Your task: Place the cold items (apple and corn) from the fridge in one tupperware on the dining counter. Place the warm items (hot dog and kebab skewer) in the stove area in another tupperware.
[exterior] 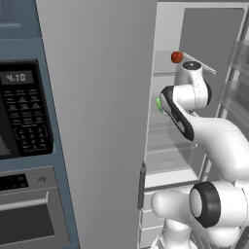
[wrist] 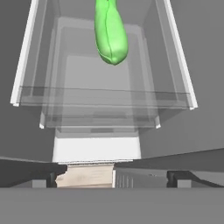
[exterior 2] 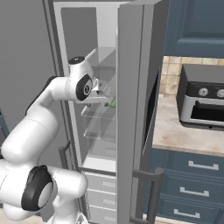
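The arm is reaching into the open fridge (exterior: 194, 29), its wrist turned toward the glass shelves on the inside. The corn (wrist: 111, 33), a green husked ear, is lying on a clear shelf (wrist: 105, 98) of the fridge; in the hand view it is sitting ahead of the jaws and well above centre, its long axis running straight away from the camera, tapered end nearest. A sliver of the same green is showing beside the wrist in both base views. The apple (exterior: 176, 57) is resting on a higher shelf of the fridge, above the wrist and apart from it.

The jaws are standing wide and holding nothing. The fingertips themselves are showing as dark pads at the lower left and lower right of the hand view.

Judgement: the corn is the nearer of the two cold items and the likely first pick. The approach is calling for an advance along the corn's length, closing across its narrow width. The shelf's front lip, lying between jaws and corn, is posing a collision risk.
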